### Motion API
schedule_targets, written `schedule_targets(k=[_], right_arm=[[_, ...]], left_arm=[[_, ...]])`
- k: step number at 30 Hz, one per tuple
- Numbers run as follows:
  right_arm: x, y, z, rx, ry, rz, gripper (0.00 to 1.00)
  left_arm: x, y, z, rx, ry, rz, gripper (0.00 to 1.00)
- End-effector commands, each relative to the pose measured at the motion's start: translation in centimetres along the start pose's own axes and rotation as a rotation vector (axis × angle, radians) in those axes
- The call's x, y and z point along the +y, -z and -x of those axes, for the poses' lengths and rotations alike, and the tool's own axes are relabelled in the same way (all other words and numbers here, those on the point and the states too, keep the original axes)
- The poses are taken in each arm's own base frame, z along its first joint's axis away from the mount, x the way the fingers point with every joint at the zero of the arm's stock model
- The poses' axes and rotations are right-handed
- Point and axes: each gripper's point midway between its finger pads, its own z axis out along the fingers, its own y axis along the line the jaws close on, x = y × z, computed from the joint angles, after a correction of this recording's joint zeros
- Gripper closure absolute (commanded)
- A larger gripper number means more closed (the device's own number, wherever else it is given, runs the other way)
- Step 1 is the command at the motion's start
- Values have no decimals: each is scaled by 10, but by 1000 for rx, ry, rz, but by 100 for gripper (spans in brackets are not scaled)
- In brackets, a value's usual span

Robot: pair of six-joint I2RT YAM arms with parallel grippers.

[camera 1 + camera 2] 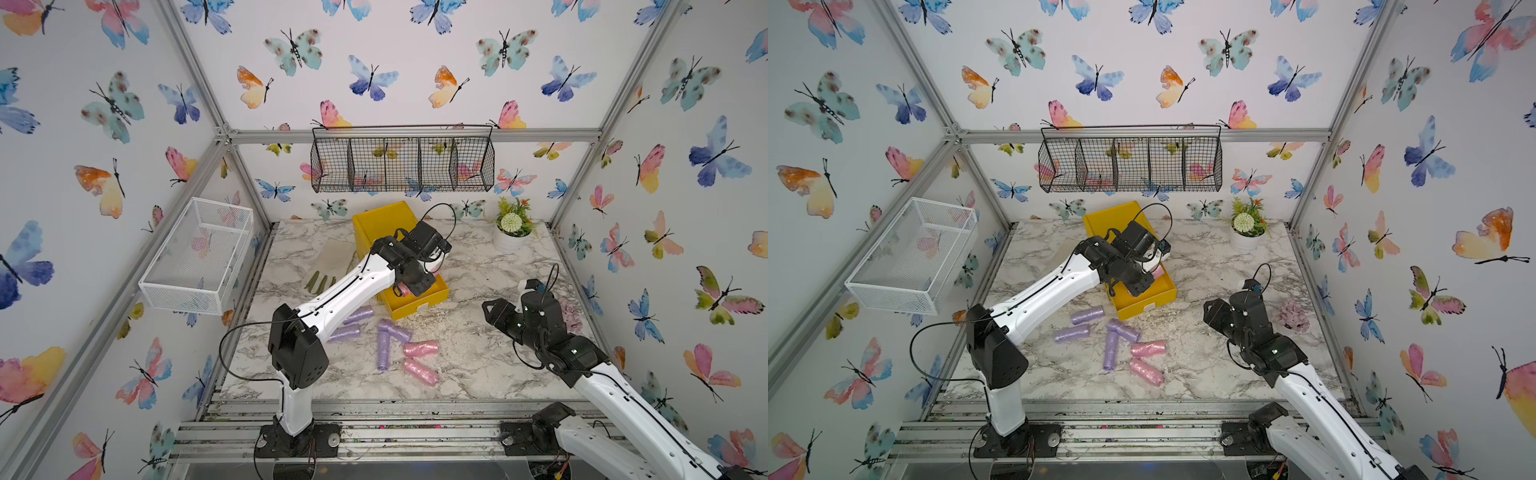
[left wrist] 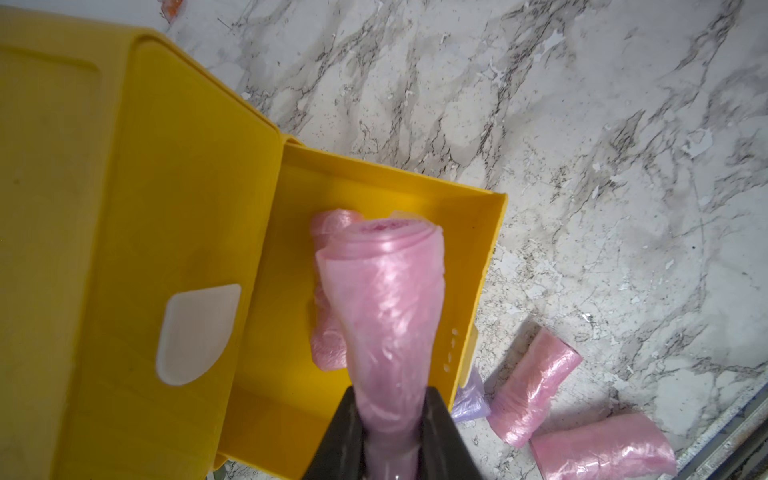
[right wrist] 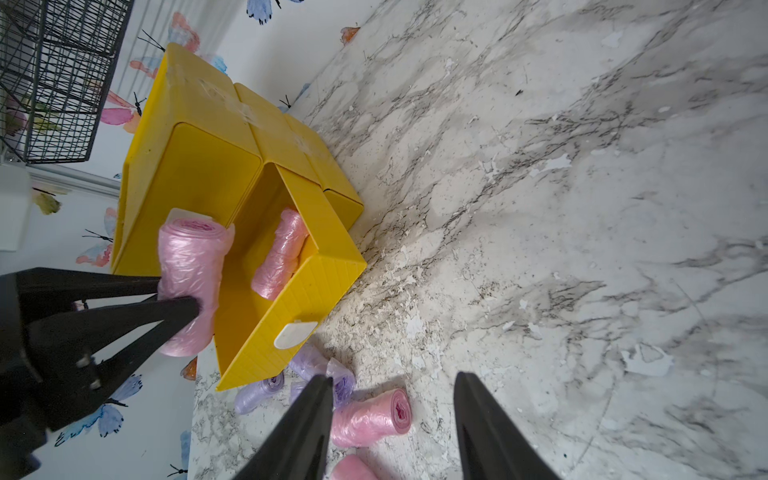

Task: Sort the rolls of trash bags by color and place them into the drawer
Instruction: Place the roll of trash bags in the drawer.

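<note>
One roll (image 3: 280, 253) was in the drawer (image 3: 257, 353), left claw (image 2: 392, 411) pinched a second roll (image 2: 382, 299), right claw (image 3: 393, 378) gaped empty; six others (image 1: 420, 348) lay at 6 o'clock.

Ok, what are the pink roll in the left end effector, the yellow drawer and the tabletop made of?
Pink roll: thin translucent plastic film, glossy and crinkled, wound layers visible at its end. Yellow drawer: rigid moulded plastic, smooth satin walls, ribbed front. Tabletop: probably marble-print laminate or film, not stone; its surface is flaking in white patches.
</note>
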Motion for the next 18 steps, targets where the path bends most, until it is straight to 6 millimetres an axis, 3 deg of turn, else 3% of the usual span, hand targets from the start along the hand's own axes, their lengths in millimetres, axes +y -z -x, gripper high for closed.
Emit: schedule_targets(k=[1,8,18], right_arm=[[-14,1,-3,1,23,-53,48],[-19,1,-5,-2,30,-64,47],[-19,0,-5,-1,32,-66,47]], left_arm=[[5,-11,-4,50,-31,35,76],[6,-40,-10,124,-24,31,76],[2,-57,-17,172,-17,6,75]])
